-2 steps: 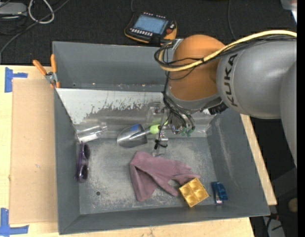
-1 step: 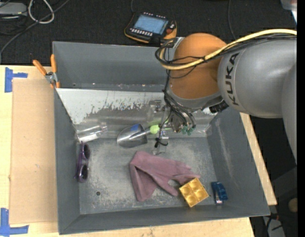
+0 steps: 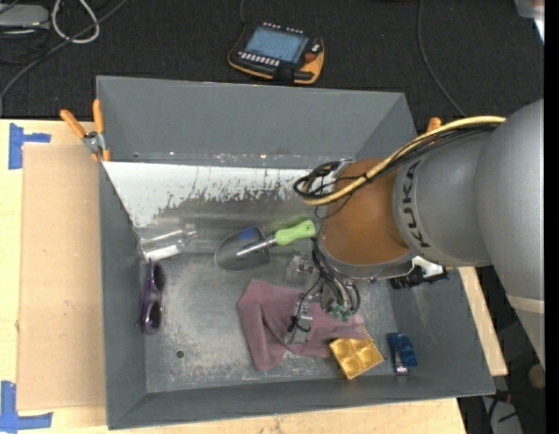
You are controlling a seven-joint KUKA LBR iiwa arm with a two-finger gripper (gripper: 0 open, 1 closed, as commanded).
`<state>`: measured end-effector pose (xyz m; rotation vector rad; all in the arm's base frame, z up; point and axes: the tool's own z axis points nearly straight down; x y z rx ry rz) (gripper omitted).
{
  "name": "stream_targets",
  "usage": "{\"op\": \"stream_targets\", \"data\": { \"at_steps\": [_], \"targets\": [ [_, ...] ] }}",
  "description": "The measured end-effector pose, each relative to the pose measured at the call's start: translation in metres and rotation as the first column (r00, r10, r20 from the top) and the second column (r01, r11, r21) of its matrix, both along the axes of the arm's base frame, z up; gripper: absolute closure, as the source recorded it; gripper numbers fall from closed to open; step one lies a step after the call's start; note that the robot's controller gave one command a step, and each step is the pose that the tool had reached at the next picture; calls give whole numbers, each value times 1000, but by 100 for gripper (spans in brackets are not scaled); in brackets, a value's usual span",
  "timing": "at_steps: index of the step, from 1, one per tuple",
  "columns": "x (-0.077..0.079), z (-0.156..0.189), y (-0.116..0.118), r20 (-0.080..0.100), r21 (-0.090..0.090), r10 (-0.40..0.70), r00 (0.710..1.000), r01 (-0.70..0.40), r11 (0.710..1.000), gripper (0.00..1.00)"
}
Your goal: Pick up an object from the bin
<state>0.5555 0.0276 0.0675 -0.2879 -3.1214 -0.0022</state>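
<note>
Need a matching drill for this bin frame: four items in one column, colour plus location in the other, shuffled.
1. sunglasses
2. cloth
3. foil packet
4. scoop

a. gold, lower right of the view
b. purple, by the left wall
c. green handle, middle of the bin
d. mauve, under the gripper

Pairs: 1-b, 2-d, 3-a, 4-c

Cloth (image 3: 261,324): on the floor of the bin (image 3: 261,143), mid-floor, toward the near wall.
Scoop (image 3: 243,250): just behind the cloth, handle pointing right.
Vial (image 3: 166,242): left of the scoop, lying on its side.
Sunglasses (image 3: 152,297): by the left wall, before the vial.
Foil packet (image 3: 355,355): just right of the cloth.
Small block (image 3: 402,353): near-right corner, right of the packet.
Gripper (image 3: 302,322): over the cloth's right part.
</note>
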Motion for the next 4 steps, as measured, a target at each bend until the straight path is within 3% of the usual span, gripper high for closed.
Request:
{"op": "stream_targets", "data": {
  "at_steps": [1, 2, 3, 4],
  "targets": [
    [-12, 2, 5, 15, 1, 39, 999, -39, 999, 0],
    [-26, 2, 20, 0, 0, -123, 992, 123, 992, 0],
    [-12, 2, 6, 14, 1, 34, 999, -34, 999, 0],
    [-26, 1, 20, -4, 2, -107, 994, 107, 994, 100]
  ]
}}
